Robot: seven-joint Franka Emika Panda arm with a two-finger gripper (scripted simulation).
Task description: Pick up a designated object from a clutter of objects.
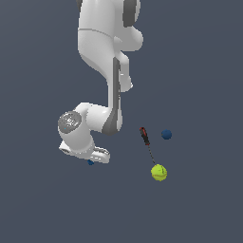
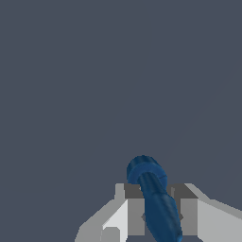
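Observation:
The designated object point(image 2: 150, 182) is a small dark blue, elongated chunk with a rounded knob end. In the wrist view it sits between the two grey fingers point(image 2: 134, 208), which press against both of its sides. In the exterior view only a dark blue tip of the designated object point(image 1: 90, 162) shows, just under the white hand, at the exterior view's left. My gripper point(image 1: 93, 159) is shut on it, and the hand hides its fingers there. Whether the chunk rests on the floor or hangs above it I cannot tell.
The rest of the clutter lies toward the exterior view's right: a thin red-and-black screwdriver point(image 1: 145, 138), a round dark blue ball point(image 1: 166, 134) and a yellow-green tennis ball point(image 1: 159, 172). The white arm point(image 1: 109, 57) comes down from above. The floor is plain dark grey.

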